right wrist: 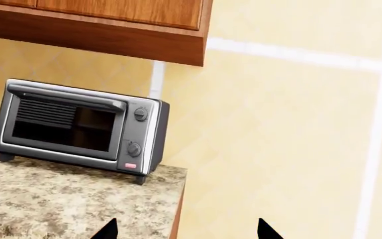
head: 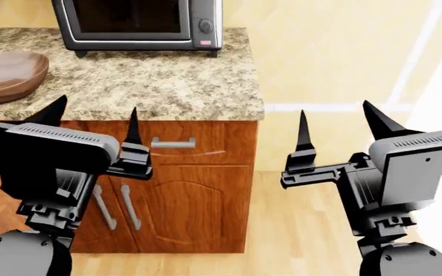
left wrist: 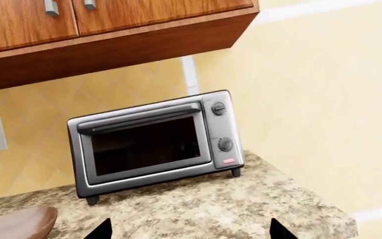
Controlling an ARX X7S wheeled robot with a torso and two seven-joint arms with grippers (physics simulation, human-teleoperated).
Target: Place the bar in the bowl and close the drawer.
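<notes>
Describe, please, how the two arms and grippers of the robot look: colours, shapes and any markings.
Both are matt black. The left gripper and the right gripper each carry two thin, pointed, spike-like fingers on a blocky body with a ribbed grey top panel. Below, the arms show dark mechanical links and rounded grey joint housings. No cables, labels or markings are visible.

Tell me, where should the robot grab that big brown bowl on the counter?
Probably its rim. The wooden bowl looks wide and shallow, likely too broad for the open left pincer to span. Come down from above onto the edge nearest the robot, one finger inside and one outside. It sits on the granite counter, partly out of view.
</notes>
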